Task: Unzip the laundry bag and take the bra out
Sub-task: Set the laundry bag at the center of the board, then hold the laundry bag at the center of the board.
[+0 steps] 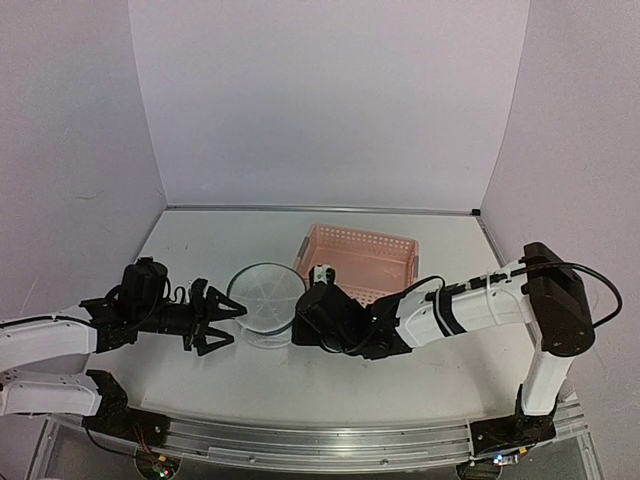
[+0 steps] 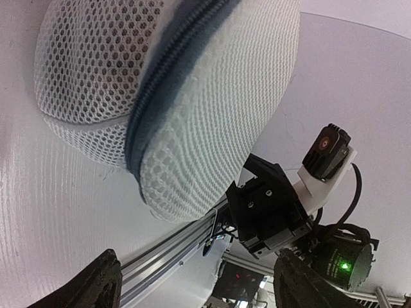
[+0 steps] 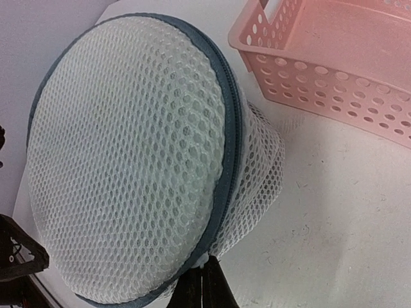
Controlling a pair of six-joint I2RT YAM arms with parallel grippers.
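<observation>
The laundry bag (image 1: 265,294), white mesh with a dark zip rim, lies tipped on the table between both arms. In the right wrist view its round lid (image 3: 128,160) faces the camera. My right gripper (image 3: 203,287) is shut on the small white zip pull at the bag's lower rim (image 1: 300,318). My left gripper (image 1: 232,326) stands open just left of the bag, apart from it, with nothing between its fingers. The left wrist view has the bag (image 2: 192,96) ahead of the spread fingertips (image 2: 96,282). The bra is hidden; only a faint dark tint shows through the mesh.
A pink perforated basket (image 1: 365,260) stands right behind the bag, and its corner (image 3: 308,64) nearly touches the mesh. White walls close the table at the back and on both sides. The metal rail (image 1: 320,440) runs along the near edge.
</observation>
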